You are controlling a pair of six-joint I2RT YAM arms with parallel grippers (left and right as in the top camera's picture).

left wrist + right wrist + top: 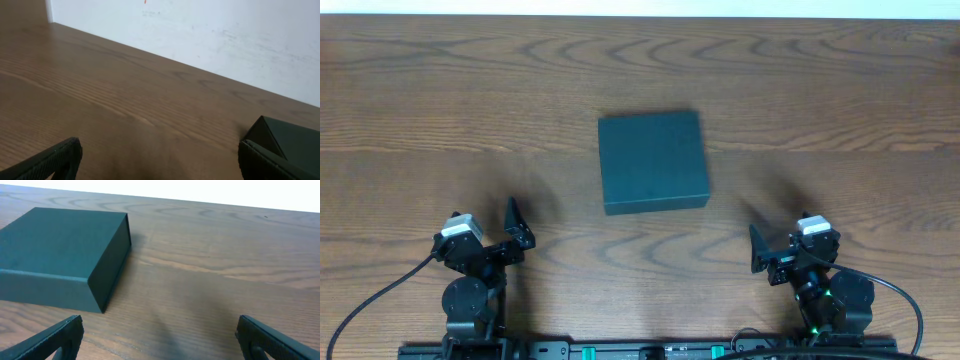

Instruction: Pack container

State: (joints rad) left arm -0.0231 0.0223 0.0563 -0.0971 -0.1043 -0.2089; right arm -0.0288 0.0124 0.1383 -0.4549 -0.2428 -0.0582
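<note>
Table point(800, 100) is lit evenly by diffuse light. Soft, faint shadows are thrown on the wood in the lower half of the overhead view. The far strip is blown out white in the right wrist view. Box point(55, 245) is rendered sharp; fingers point(50, 340) at the bottom edge are blurred.

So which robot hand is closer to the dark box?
Right, by a little. The right gripper sits open off the near right corner of the container; the left gripper, also open, sits farther out from its near left corner.
</note>
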